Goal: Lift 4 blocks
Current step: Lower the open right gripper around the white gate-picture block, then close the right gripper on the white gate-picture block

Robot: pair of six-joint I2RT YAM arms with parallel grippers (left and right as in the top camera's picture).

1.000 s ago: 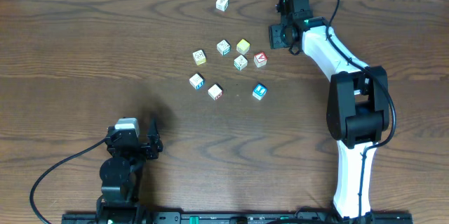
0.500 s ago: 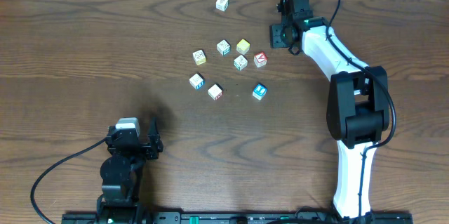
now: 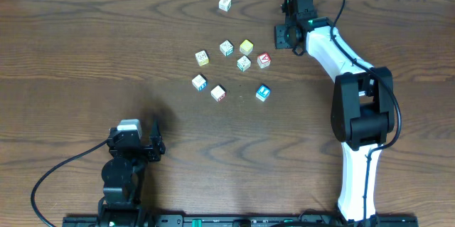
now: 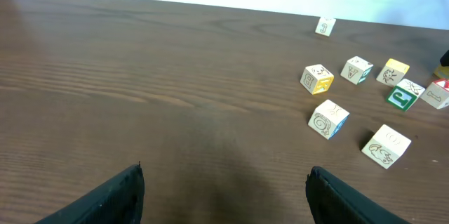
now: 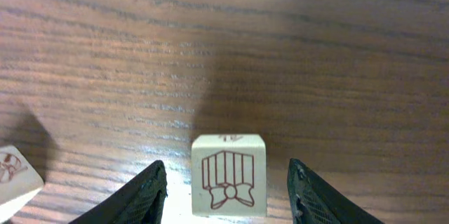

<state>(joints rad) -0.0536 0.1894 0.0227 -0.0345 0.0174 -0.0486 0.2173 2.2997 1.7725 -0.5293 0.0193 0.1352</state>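
No movement to report against a second ago, except that the right claw's fingers have closed a little. From overhead the scattered blocks (image 3: 244,62) sit on the same spots of the surface (image 3: 85,56), and neither arm has changed place. The right claw (image 3: 286,36) hangs at the far right of the scatter, near the red-faced cube (image 3: 264,60). Whatever lies under it is hidden by its own body here. The left claw (image 3: 155,145) is parked at the near edge, well apart from every block, so the right arm is clearly the nearer one.

Over to the left wrist: the left claw (image 4: 224,199) has its fingers spread wide with only bare wood between them. The blocks (image 4: 328,119) all lie far ahead and off to its right, out of this arm's business for now.

Now the right wrist, and here's the story: a cream gift block (image 5: 229,171), with a red ribboned parcel printed on the face toward the camera, stands on the surface dead centre between the fingers of the right claw (image 5: 229,199). The fingers are apart, with a sliver of wood showing on each side — straddling, not gripping, block not yet lifted. It's a cube, so there's no long axis to fuss over, and its side faces look square to the fingers. By my reckoning the next move is a straight squeeze in, then up. Another cream block (image 5: 14,175) peeks in outside the left finger — near enough to get nudged.
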